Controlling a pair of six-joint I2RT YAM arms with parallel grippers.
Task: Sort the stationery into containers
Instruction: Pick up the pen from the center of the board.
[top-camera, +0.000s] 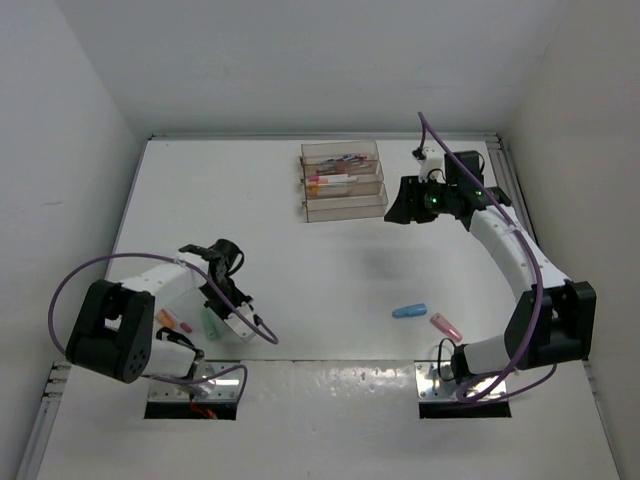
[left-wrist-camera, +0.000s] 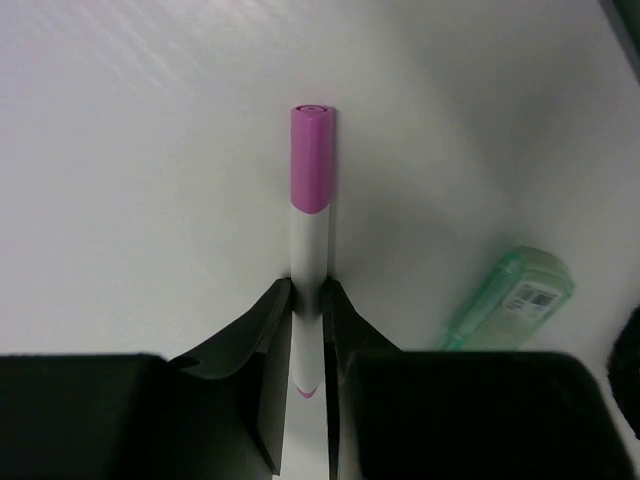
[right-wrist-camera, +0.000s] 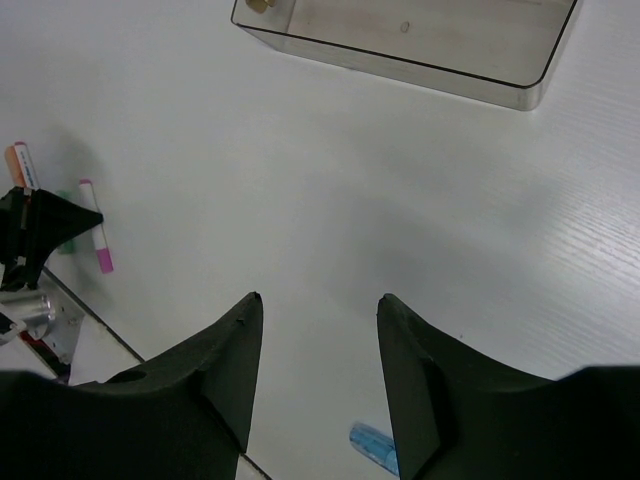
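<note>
Three clear trays (top-camera: 343, 181) stand as a stepped row at the back centre. The back two hold several pens; the front tray (right-wrist-camera: 420, 45) looks nearly bare. My left gripper (top-camera: 222, 300) is shut on a white pen with a pink cap (left-wrist-camera: 310, 190) near the front left; the cap points away from the fingers (left-wrist-camera: 270, 320). A stubby green piece (left-wrist-camera: 515, 295) lies just left of that pen. My right gripper (right-wrist-camera: 318, 300) is open and empty, held above the table right of the trays (top-camera: 402, 208). A blue piece (top-camera: 409, 310) and a pink piece (top-camera: 445, 325) lie front right.
An orange piece and a white-and-pink pen (top-camera: 175, 322) lie by the left arm's base, next to the green piece (top-camera: 210, 322). The right wrist view shows the left gripper with its pink pen (right-wrist-camera: 97, 240) and the blue piece (right-wrist-camera: 372, 447) near the table's front edge. White walls enclose the table.
</note>
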